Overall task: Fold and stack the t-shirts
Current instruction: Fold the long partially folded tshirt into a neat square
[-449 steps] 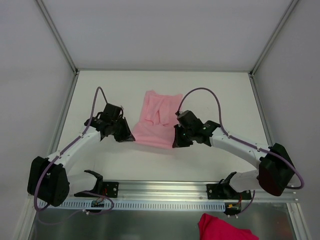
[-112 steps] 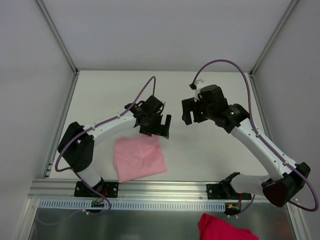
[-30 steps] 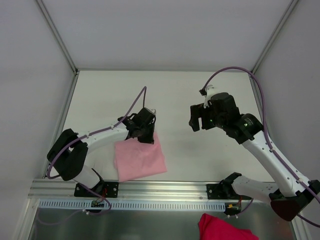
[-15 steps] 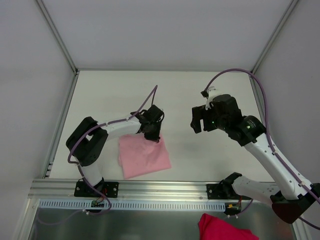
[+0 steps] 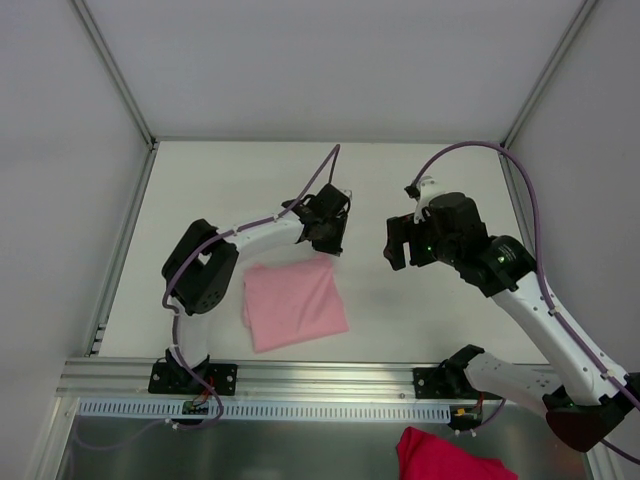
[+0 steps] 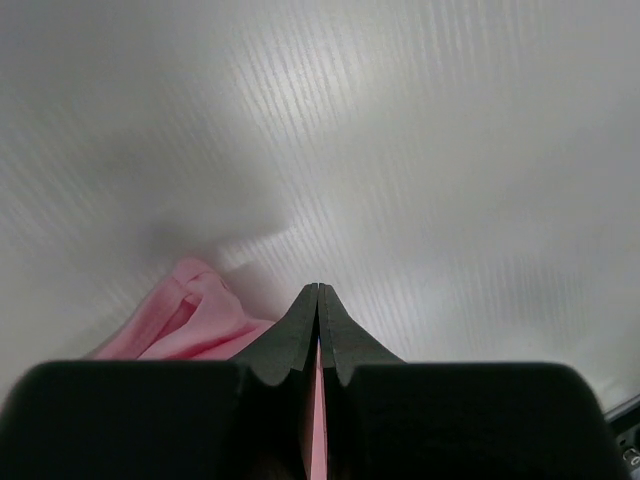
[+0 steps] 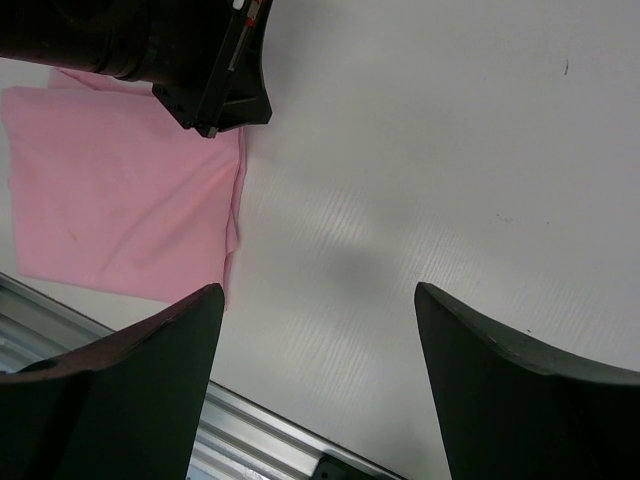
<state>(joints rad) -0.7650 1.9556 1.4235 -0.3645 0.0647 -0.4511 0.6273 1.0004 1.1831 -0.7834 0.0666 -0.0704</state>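
At the near edge, below the metal rail (image 5: 330, 385), you have a magenta cloth (image 5: 445, 455) lying off the table, partly cut by the frame. Just beyond the rail, the folded pale-pink t-shirt (image 5: 295, 303) lies flat on the white table (image 5: 230, 180), close to the near edge and a little left of the middle.

Your left arm (image 5: 200, 275) rises from its base at the near left, doubles back at the elbow beside the shirt's left side, and reaches right and away along the shirt's far edge. The left gripper (image 5: 328, 240) sits low at the shirt's far right corner. In the left wrist view its jaws are pressed together with a thin sliver of pink fabric pinched between them, and more of the shirt bunches up just to the left.

Your right arm (image 5: 540, 300) climbs from the near right and bends back toward the middle. The right gripper (image 5: 398, 245) hangs above bare table to the right of the shirt, jaws spread wide and holding nothing, apart from both the fabric and the left gripper. A purple cable (image 5: 470, 150) loops over each arm. Nothing lies between the two grippers.
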